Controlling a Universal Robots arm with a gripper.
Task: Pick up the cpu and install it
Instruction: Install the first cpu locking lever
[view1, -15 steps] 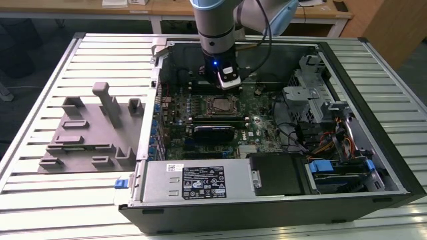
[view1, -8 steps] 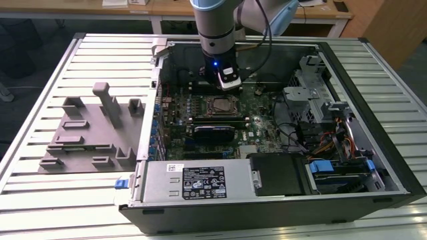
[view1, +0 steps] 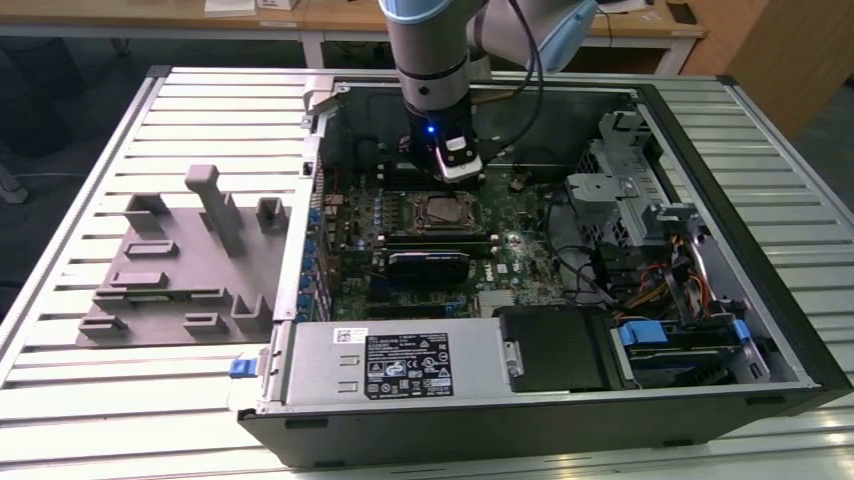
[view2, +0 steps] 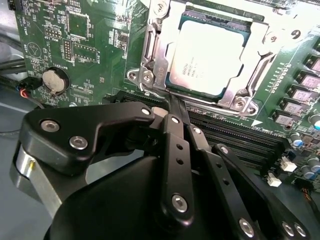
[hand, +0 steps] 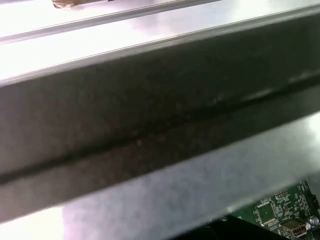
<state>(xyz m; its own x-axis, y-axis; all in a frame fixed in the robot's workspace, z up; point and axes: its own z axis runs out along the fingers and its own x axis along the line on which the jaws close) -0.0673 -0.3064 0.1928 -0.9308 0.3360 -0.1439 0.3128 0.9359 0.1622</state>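
My black multi-link gripper (view2: 176, 102) hangs inside the open computer case (view1: 747, 330), its fingers drawn together on nothing, tips just beside the metal-framed socket (view2: 150, 65). The cpu (view2: 207, 55), a flat square chip with a silvery-grey top plate, already lies in that socket on the green motherboard (view2: 90, 45); whether the frame is latched, I judge uncertain. Dark memory slots (view2: 240, 142) run close alongside, and a round coin battery (view2: 55, 80) sits near.

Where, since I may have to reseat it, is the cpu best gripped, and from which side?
By two opposite edges, from straight above. The cpu lies flat with a metal frame close around its plate, so nothing reaches it sideways; that frame probably has to lift first.
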